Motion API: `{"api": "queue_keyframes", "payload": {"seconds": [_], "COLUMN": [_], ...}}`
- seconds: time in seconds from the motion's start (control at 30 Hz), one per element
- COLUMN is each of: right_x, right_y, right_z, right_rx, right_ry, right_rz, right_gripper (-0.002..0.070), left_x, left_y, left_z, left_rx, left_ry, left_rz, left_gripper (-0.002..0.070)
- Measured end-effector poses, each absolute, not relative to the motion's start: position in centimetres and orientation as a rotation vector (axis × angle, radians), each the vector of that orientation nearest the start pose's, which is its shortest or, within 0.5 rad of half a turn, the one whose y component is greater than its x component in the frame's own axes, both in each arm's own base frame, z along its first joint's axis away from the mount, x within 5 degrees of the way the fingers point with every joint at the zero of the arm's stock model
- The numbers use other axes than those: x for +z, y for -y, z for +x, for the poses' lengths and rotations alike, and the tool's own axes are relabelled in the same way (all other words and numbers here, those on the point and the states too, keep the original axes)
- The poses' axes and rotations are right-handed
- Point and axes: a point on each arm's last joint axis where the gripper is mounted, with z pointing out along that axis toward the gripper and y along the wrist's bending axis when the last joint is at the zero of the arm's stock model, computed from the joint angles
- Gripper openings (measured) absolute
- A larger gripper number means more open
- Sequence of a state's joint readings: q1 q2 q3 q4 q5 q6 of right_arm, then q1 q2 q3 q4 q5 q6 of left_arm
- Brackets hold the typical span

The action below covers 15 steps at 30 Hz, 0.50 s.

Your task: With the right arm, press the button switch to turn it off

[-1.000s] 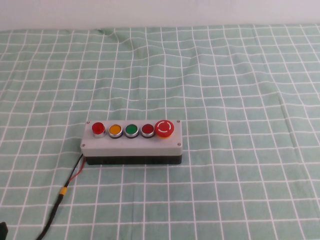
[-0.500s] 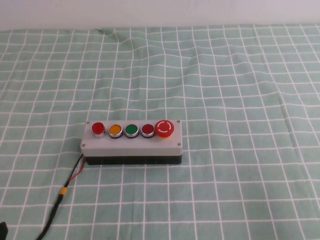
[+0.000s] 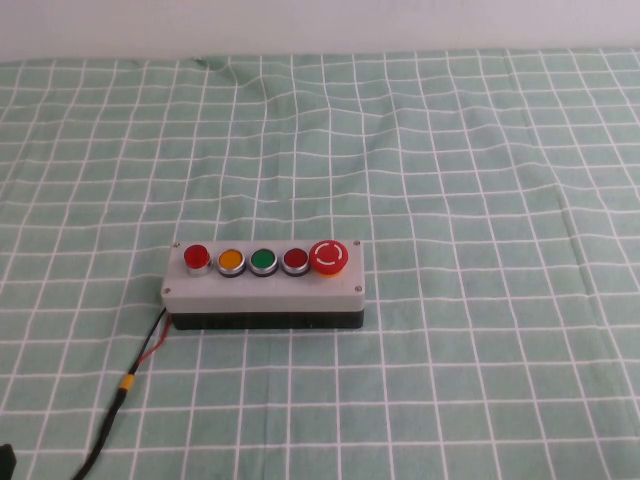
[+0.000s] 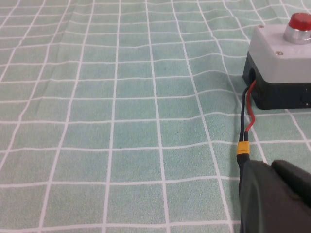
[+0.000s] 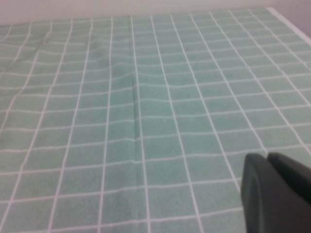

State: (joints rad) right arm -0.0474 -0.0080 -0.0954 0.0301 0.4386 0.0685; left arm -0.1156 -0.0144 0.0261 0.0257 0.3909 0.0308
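Observation:
The button switch (image 3: 197,257) is the raised bright-red, silver-ringed button at the left end of the five-button row on the grey box (image 3: 263,288) with a black base. It also shows in the left wrist view (image 4: 300,22). My left gripper (image 4: 271,168) is shut and empty, low over the cloth beside the box's cable, near the table's front left. My right gripper (image 5: 267,158) is shut and empty over bare cloth. The box does not show in the right wrist view. Neither arm shows in the high view beyond a dark tip at the bottom left corner (image 3: 5,461).
The row continues with an orange button (image 3: 231,260), a green button (image 3: 263,260), a flat dark-red button (image 3: 295,260) and a big red mushroom button (image 3: 328,257). A black and red cable with a yellow band (image 3: 127,382) runs from the box's left end toward the front left. Green checked cloth (image 3: 480,200) covers the table.

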Motion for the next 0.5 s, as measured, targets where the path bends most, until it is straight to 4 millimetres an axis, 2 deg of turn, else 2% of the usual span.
{"api": "queue_keyframes", "payload": {"seconds": [0.27, 0.5], "right_x": [17.4, 16.9], "right_y": [0.0, 0.2], "right_z": [5.0, 5.1], "right_rx": [0.087, 0.074], "right_ry": [-1.911, -1.903], "right_rz": [0.180, 0.244], "right_gripper": [-0.0016, -0.0016], "left_x": [17.0, 17.0], "left_y": [0.5, 0.5], "left_z": [5.2, 5.2], "left_rx": [-0.033, -0.033], "left_ry": [-1.880, -1.880], "left_rz": [0.154, 0.154], "left_gripper": [-0.0003, -0.0003]}}
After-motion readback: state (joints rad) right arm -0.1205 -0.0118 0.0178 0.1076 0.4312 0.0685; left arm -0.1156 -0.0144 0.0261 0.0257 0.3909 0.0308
